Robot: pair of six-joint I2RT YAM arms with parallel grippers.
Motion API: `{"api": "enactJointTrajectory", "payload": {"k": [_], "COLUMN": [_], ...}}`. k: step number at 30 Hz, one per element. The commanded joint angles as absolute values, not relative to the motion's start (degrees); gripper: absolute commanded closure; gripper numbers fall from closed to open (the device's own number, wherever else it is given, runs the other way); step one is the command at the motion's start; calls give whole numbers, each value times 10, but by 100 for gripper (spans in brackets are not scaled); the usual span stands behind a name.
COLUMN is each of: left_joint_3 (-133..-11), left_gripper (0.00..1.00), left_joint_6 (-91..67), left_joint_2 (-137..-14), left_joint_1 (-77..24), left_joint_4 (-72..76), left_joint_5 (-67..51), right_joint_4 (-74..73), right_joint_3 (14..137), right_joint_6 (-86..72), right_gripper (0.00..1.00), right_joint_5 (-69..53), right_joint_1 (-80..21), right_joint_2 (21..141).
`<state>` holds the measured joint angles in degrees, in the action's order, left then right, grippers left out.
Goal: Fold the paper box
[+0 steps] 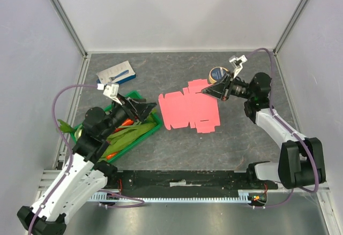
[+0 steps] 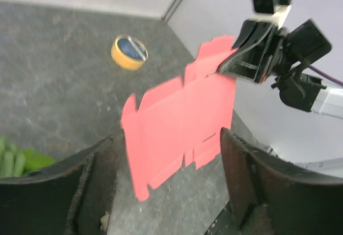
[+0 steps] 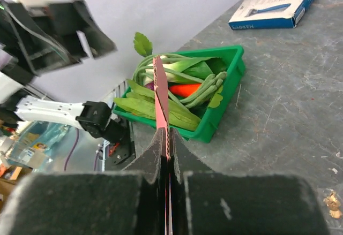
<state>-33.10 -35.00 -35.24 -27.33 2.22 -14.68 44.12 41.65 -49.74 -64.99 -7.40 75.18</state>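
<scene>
I find the right end effector (image 3: 167, 145) clenched on the paper box (image 1: 188, 109), gripping the flat pink cut-out at its far right edge. In the right wrist view the card runs edge-on straight out from between the fingers. The sheet is unfolded and held tilted above the middle of the surface (image 1: 225, 149). The left end effector (image 2: 170, 192) stands released, fingers wide, just beside the card's left edge and holding nothing.

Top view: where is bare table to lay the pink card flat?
Free: the far strip between the blue package and the tape roll; the near patch between the green crate and the right arm's base. Crowded: the left side, crate and left arm. The right hand holds the paper box.
</scene>
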Motion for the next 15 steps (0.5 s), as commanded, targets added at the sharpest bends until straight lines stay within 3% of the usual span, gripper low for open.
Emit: {"api": "enactJointTrajectory", "payload": {"k": [1, 3, 9, 15], "left_joint_3": [-437, -492, -581, -617], "left_gripper": [31, 32, 16, 16], "left_joint_6": [-238, -230, -200, -189], "left_joint_2": [-410, -491, -638, -708], "left_joint_1": [-271, -271, -272, -289], "left_joint_4": [-48, -53, -11, 17], "left_joint_5": [-161, -219, -448, -574], "right_joint_4": [166, 138, 4, -16], "right_joint_3": [492, 511, 553, 555], "right_joint_6": [-293, -273, -184, -185], "right_gripper": [100, 100, 100, 100], "right_joint_5": [-614, -620, -624, -639], "right_joint_1": [-114, -135, -188, -206], "right_joint_2": [728, 730, 725, 690]}}
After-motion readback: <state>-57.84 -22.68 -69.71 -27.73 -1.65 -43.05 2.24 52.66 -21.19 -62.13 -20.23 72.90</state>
